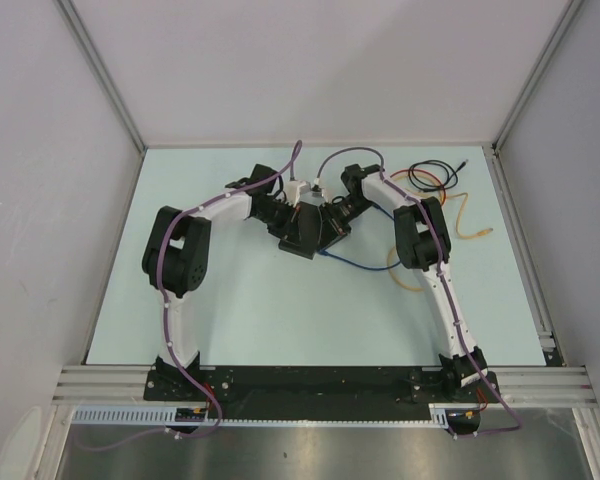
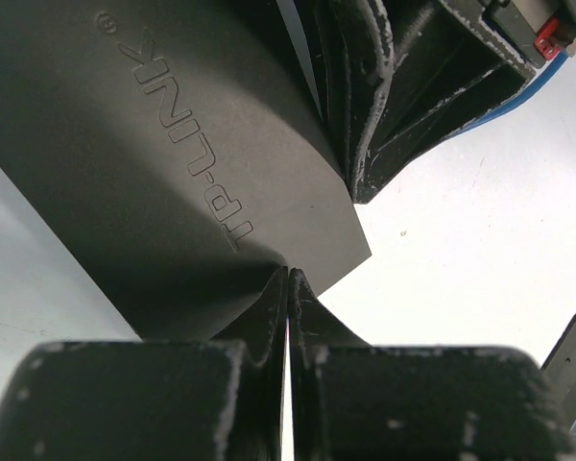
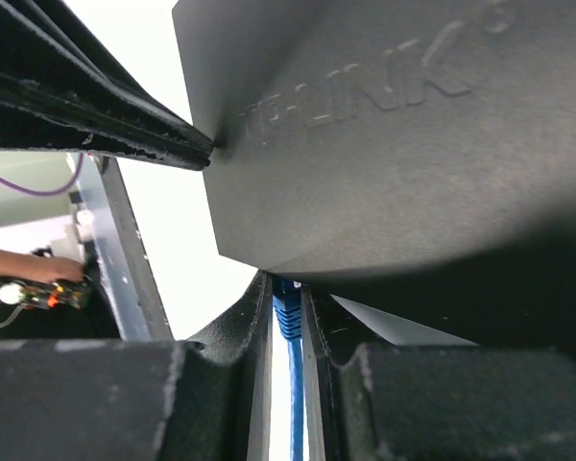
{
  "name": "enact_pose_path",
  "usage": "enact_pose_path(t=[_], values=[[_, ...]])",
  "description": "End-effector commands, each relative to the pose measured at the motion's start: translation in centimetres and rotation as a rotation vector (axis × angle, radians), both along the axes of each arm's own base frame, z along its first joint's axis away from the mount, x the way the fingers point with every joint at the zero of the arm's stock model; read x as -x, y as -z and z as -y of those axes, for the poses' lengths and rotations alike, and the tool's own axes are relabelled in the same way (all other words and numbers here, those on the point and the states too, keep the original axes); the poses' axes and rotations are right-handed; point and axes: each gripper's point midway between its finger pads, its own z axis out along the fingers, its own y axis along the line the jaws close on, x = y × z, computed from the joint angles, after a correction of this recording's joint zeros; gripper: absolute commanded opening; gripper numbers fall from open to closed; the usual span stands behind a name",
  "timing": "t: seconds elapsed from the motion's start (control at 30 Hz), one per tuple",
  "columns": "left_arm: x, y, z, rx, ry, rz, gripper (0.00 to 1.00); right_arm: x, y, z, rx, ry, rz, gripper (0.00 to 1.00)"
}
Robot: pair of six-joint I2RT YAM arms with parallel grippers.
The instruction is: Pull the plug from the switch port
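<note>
**Though both grippers are in place, the plug does not look out yet**

Here we are toward the far edge of the counter [image 1: 280, 320], about midway between its left and right edges, and the two arms meet over the switch [image 1: 302, 240]. The left gripper [image 2: 288, 286] has its jaws squeezed shut, tips right on the edge of the switch. It looks to be pressing against that edge to brace the box.

On the other side, the right gripper [image 3: 286, 305] has its jaws closed snugly around the plug [image 3: 285, 317], with the blue cable [image 3: 295, 413] running back out between the fingers. In the right wrist view the head of the plug runs straight up to the edge of the switch with no gap to be seen. I judge it to be seated in its port, but the port itself is hidden, so that is a call, not a certainty.

So the reach is done, the right grip is on, and the brace is in place. What is left is the pull itself: the plug drawn away from the box while the left side holds it.

From above, the blue cable trails off toward the right edge. A tangle of loose cables [image 1: 440, 185] lies near the far right corner, apart from the action.
</note>
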Motion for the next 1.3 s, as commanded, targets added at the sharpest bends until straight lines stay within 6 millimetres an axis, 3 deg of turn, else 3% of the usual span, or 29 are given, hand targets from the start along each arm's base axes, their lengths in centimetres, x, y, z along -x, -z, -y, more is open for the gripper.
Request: enact_pose_path(t=[0.0, 0.27, 0.33, 0.37, 0.5, 0.63, 0.73, 0.83, 1.0, 1.13, 1.27], values=[[1.2, 3.0, -1.9, -0.136, 0.003, -0.01, 0.0, 0.4, 3.9, 3.2, 0.189, -0.091, 0.081, 0.0], [1.3, 3.0, -1.7, -0.137, 0.01, -0.006, 0.0, -0.2, 2.8, 4.1, 0.157, -0.045, 0.066, 0.0], [1.4, 3.0, -1.5, -0.136, 0.015, -0.006, 0.0, 0.3, 3.0, 4.4, 0.164, -0.112, 0.121, 0.0], [1.4, 3.0, -1.5, -0.137, 0.014, -0.006, 0.0, 2.4, 2.7, 4.2, 0.186, -0.19, 0.095, 0.0], [1.4, 2.9, -1.5, -0.134, 0.019, -0.007, 0.0, 5.3, 2.4, 5.5, 0.224, -0.351, 0.116, 0.0], [1.3, 2.2, -1.2, -0.12, 0.021, 0.006, 0.0, 4.8, 0.7, 6.5, 0.222, -0.331, 0.154, 0.0], [1.1, 1.2, -1.1, -0.107, 0.021, 0.024, 0.0, 2.7, -1.5, 7.6, 0.227, -0.285, 0.231, 0.0], [1.0, 0.0, -0.9, -0.087, 0.022, 0.045, 0.0, 0.0, -3.7, 10.2, 0.266, -0.256, 0.321, 0.0], [0.9, -1.9, -0.8, -0.066, 0.024, 0.088, 0.0, -3.9, -6.6, 16.4, 0.385, -0.234, 0.468, 0.0], [0.9, -2.5, -0.9, -0.06, 0.024, 0.106, 0.0, -6.4, -7.8, 21.8, 0.528, -0.217, 0.576, 0.0], [1.0, -2.4, -0.9, -0.061, 0.02, 0.1, 0.0, -9.1, -8.5, 24.1, 0.586, -0.094, 0.647, 0.0]])
